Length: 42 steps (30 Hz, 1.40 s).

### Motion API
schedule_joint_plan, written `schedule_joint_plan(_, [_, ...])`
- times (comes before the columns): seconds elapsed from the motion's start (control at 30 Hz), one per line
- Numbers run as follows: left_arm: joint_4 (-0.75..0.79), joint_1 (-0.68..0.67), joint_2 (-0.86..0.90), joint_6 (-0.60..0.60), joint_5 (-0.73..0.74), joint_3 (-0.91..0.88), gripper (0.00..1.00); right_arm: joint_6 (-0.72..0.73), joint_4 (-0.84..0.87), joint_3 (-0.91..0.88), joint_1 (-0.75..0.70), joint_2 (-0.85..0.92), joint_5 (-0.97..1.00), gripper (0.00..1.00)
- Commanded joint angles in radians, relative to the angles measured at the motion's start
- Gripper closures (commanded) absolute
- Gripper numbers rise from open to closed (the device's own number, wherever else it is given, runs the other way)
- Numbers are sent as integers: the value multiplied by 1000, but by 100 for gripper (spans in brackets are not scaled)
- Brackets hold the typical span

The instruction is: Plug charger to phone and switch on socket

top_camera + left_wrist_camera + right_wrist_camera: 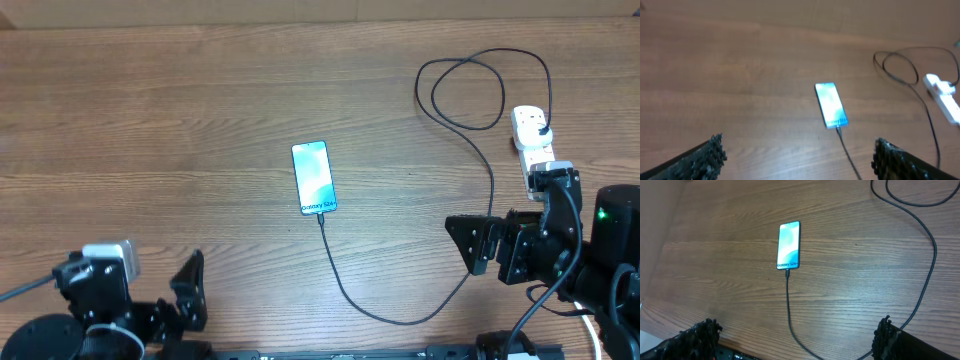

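- Slim blue-white-screened smartphone (314, 178) was seen mid-tabletop (150, 120), w/ thin black charger cable (788, 300) apparently seated at its near end.
- White oblong power-strip socket (532, 140) lay by right edge.
- Left gripper (797, 155) & right gripper (796, 330) were spread, empty.
- Socket probably best switched w/ a straight-down press so it isn't slid.

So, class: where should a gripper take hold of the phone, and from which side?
Grip the phone across its two long edges, mid-length, coming down from above. It lies flat, screen up, and the charger meets its near short edge, so avoid that end.
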Motion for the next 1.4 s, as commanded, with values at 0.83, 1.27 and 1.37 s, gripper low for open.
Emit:
schedule_joint_plan(0.83, [1159,14,-534,-113,-51,-1064,0,-4,3,22,5,-3,-1,0])
schedule_joint_plan(1.27, [1476,14,-552,-196,-51,-1330,1,-4,3,22,5,-3,-1,0])
schedule_joint_plan(1.37, [1466,14,-552,-213,-58,-1330,1,-4,3,22,5,-3,-1,0])
